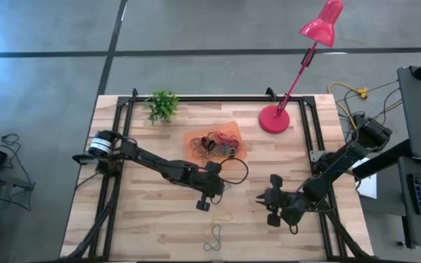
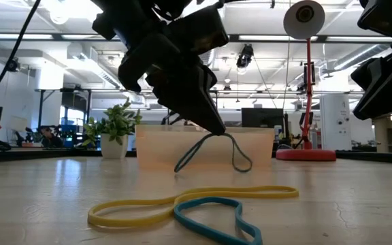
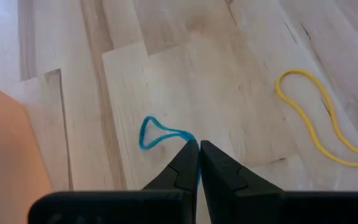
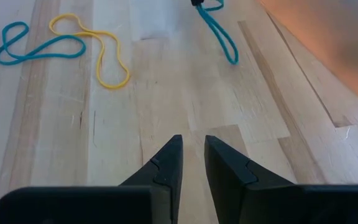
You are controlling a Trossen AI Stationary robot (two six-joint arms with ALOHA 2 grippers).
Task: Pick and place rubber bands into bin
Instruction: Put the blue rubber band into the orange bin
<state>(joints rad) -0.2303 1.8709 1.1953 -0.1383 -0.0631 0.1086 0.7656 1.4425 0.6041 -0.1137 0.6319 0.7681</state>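
Note:
My left gripper (image 1: 209, 199) (image 3: 199, 146) hovers over the table's middle, just near of the orange bin (image 1: 236, 131) (image 3: 5, 149), and is shut on a blue rubber band (image 3: 148, 134) (image 2: 240, 160). A tangle of rubber bands (image 1: 214, 145) lies inside the bin. A yellow band (image 4: 107, 43) (image 2: 155, 207) and another blue band (image 4: 30, 50) (image 2: 216, 214) lie flat and overlapping on the wood near the near edge (image 1: 214, 237). My right gripper (image 1: 260, 197) (image 4: 193, 146) is open a little, low over bare wood to the right of the left gripper, touching nothing. My left gripper pinches the blue rubber band near the middle of its loop (image 3: 188, 138) between the very ends of its two fingers. The fingers slant down from above. The rest of the loop (image 2: 182, 163) hangs slack below them; whether its lower end touches the table I cannot tell.
A red lamp stands on its round base (image 1: 274, 119) at the table's far right, its shade leaning out beyond the far edge. A small potted plant (image 1: 163, 106) sits at the far left. Black frame rails (image 1: 119, 131) run along the table's sides. Bare wood (image 1: 137, 226) lies near left.

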